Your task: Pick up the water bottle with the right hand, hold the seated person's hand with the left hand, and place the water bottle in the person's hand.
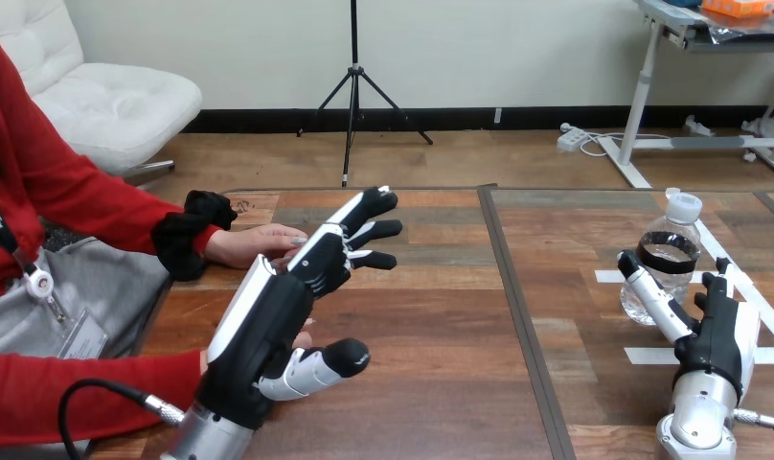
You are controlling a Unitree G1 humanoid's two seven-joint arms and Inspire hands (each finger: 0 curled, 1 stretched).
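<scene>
You are looking down across a wooden worktop [431, 383] with a dark seam running through its middle. A person sits at its left side.

The left hand [268, 321] reaches in from the lower left and points forward and to the right. It is spread apart: its fingers [369, 206] are straight and fanned, its thumb [330, 359] sticks out toward the right, and it clasps nothing.

The person's farther hand [254, 246] lies on the worktop, palm down, coming in from the left. The left hand's fingers are above its fingertips, and you cannot tell whether they touch. The person's nearer hand [305, 338] is almost wholly hidden behind the left hand's palm. You can see only a sliver of it, just above the thumb.

The water bottle [669, 251] is well apart from all this, on the right side of the worktop. It is clear, with a white cap and a dark band, and it stands upright among strips of white tape [651, 356].

The right hand [714, 335] comes up from the lower right corner, right at the bottle's base. It too is apart, not clamped. One straight digit lies across the front of the bottle's lower half, and the others stand just to the bottle's right. You cannot tell whether any of them touches the bottle.
</scene>
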